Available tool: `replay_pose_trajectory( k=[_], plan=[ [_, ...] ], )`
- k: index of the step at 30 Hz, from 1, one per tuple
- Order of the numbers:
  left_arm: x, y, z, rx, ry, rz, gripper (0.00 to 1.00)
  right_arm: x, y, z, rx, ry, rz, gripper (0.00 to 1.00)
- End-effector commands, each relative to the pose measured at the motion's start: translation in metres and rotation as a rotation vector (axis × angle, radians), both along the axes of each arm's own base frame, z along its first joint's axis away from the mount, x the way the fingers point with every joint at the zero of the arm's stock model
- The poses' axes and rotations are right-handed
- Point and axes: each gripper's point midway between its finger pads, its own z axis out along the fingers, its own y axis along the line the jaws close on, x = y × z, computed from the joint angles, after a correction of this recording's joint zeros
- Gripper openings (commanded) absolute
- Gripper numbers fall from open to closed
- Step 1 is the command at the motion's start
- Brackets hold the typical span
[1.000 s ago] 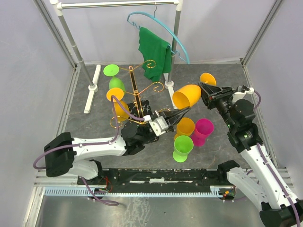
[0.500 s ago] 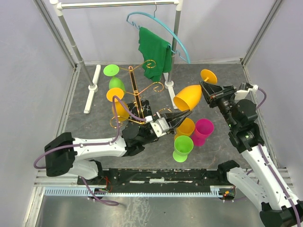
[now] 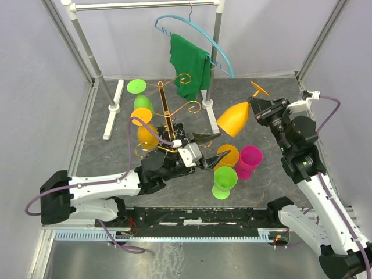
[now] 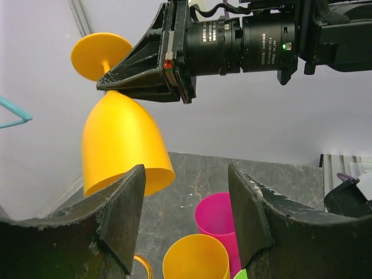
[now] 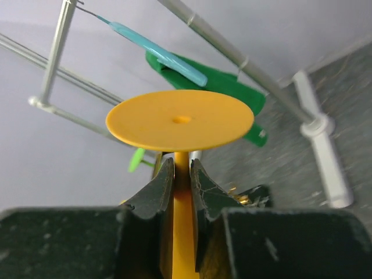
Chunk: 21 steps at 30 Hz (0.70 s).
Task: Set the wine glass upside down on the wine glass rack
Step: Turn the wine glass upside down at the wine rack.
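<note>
The orange wine glass (image 3: 233,118) hangs in the air at the right, tilted with its bowl low to the left and its foot (image 3: 259,89) up. My right gripper (image 3: 254,107) is shut on its stem, seen from behind under the foot (image 5: 180,119) in the right wrist view. My left gripper (image 3: 213,146) stands open below and left of the bowl (image 4: 119,145), touching nothing. The gold wine glass rack (image 3: 165,109) on its black marbled base stands left of centre. A green glass (image 3: 141,100) and an orange glass (image 3: 145,129) hang on it upside down.
An orange cup (image 3: 228,155), a pink cup (image 3: 250,160) and a green cup (image 3: 224,181) stand under and near the left gripper. At the back, a white clothes rail (image 3: 145,5) carries a teal hanger with a green cloth (image 3: 189,65).
My left gripper let go of the glass's rim, opened and drew back toward the near side. The right gripper shut on the stem and carried the glass slightly right, bowl tipping down.
</note>
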Motion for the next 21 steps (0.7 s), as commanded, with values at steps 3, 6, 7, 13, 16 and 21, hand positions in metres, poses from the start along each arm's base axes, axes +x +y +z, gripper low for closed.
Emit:
replay_pose_trajectory(
  k=[3,6,7,13,16,21],
  plan=[
    [0.011,0.030,0.029,-0.035,0.163,0.093,0.66,0.009,-0.012,0.030,-0.465,-0.204,-0.069,0.01],
    [0.021,0.042,0.050,-0.016,0.216,0.166,0.66,0.017,-0.008,0.022,-0.610,-0.253,-0.050,0.01],
    [0.022,0.047,0.059,-0.016,0.232,0.184,0.66,0.021,-0.006,0.019,-0.642,-0.270,-0.043,0.01],
    [0.020,0.080,0.128,-0.078,0.301,0.228,0.65,0.042,0.023,-0.014,-0.761,-0.357,0.070,0.01],
    [0.016,0.096,0.152,-0.105,0.315,0.232,0.66,0.047,0.038,-0.023,-0.771,-0.437,0.111,0.01],
    [0.014,0.113,0.162,-0.118,0.314,0.253,0.67,0.055,0.061,-0.038,-0.809,-0.570,0.154,0.01]
  ],
)
